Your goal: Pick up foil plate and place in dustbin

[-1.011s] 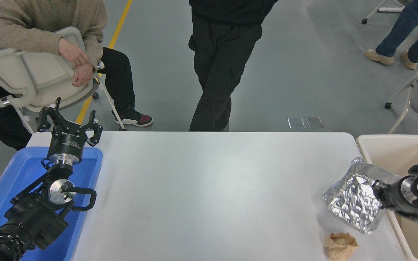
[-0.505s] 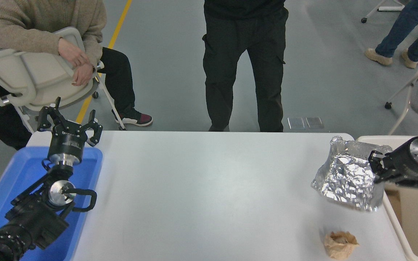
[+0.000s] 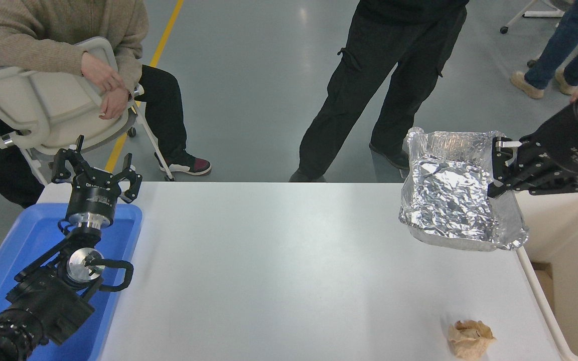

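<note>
Far left: blue tray on the white surface. Left claw parked above it, fingers spread wide, holding nothing. Beyond the far edge, a seated person in a beige sweater leans on a chair back; a standing person in black trousers is further right. Near front right edge: crumpled brown paper ball, lying alone. Right side: foil plate lifted clear of the surface, tilted, inside facing the camera. Right claw clamped on its right rim. Dustbin just beside and below the plate, at the surface's right end.
</note>
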Robot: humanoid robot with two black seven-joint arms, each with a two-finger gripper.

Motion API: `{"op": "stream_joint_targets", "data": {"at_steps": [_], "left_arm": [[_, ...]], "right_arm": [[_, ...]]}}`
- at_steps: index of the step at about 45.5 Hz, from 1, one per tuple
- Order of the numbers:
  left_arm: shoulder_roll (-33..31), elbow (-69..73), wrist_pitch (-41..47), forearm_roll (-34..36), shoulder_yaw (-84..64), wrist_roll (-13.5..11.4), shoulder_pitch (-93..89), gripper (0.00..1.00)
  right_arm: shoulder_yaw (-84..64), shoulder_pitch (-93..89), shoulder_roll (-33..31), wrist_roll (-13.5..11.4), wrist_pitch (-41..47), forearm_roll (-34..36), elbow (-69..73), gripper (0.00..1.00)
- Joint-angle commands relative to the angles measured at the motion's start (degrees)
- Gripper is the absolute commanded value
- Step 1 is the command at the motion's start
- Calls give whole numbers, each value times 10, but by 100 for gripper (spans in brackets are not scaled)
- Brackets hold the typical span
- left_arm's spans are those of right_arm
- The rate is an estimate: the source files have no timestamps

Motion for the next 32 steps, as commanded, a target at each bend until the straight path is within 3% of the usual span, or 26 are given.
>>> {"op": "stream_joint_targets", "data": {"at_steps": [1, 18, 26, 32], "left_arm": [[0, 0, 0, 0, 0, 0, 0, 99], [0, 1, 0, 0, 0, 0, 0, 99], [0, 0, 0, 0, 0, 0, 0, 99], [0, 1, 0, 0, 0, 0, 0, 99]], "right_arm": [[-3, 39, 16, 0, 9, 1, 9, 0], [-122, 51, 26, 2, 9, -6, -12, 0], [-188, 46, -15, 2, 9, -4, -54, 0], [-236, 28, -51, 3, -75, -5, -70, 0]]}}
